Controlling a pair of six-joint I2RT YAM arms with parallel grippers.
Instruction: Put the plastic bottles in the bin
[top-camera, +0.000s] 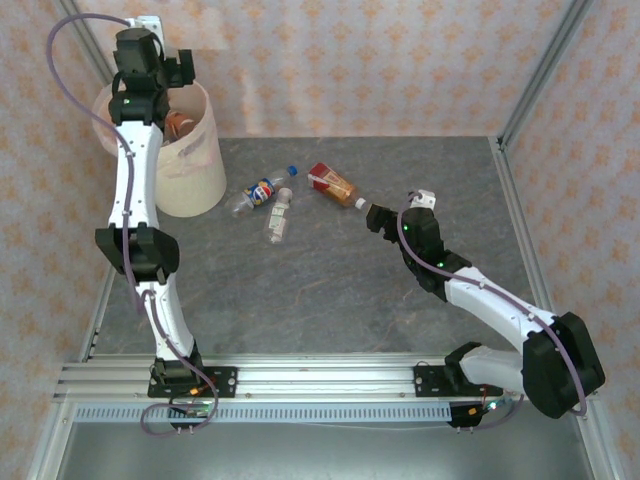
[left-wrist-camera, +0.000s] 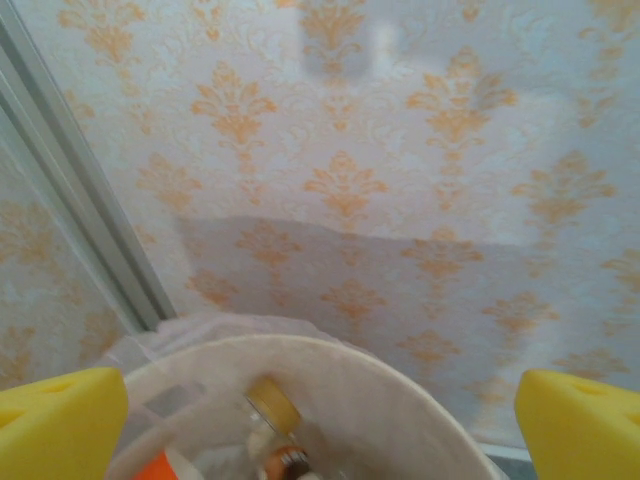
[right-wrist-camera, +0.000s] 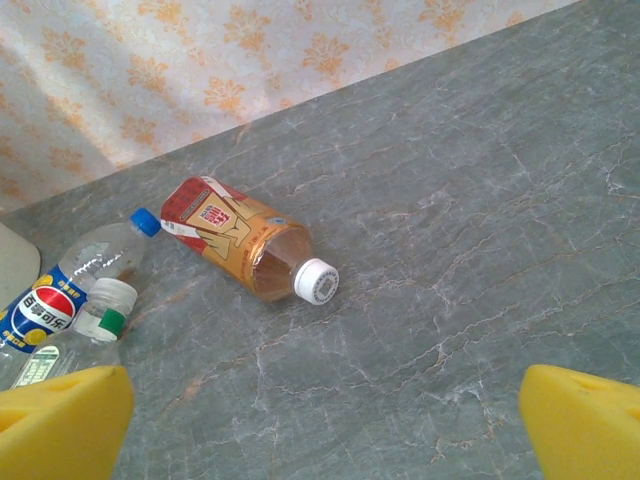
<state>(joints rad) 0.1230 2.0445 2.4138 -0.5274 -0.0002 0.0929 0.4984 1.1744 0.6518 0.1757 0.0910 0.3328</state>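
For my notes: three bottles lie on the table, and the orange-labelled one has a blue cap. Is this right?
Not quite: the orange-labelled bottle has a white cap, as the right wrist view shows. The rest is right.

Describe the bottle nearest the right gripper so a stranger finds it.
On the grey table, right of the cream bin, find the rightmost lying bottle, ahead of the right gripper. Unlike its two clear neighbours, it has a red-and-orange label and amber drink.
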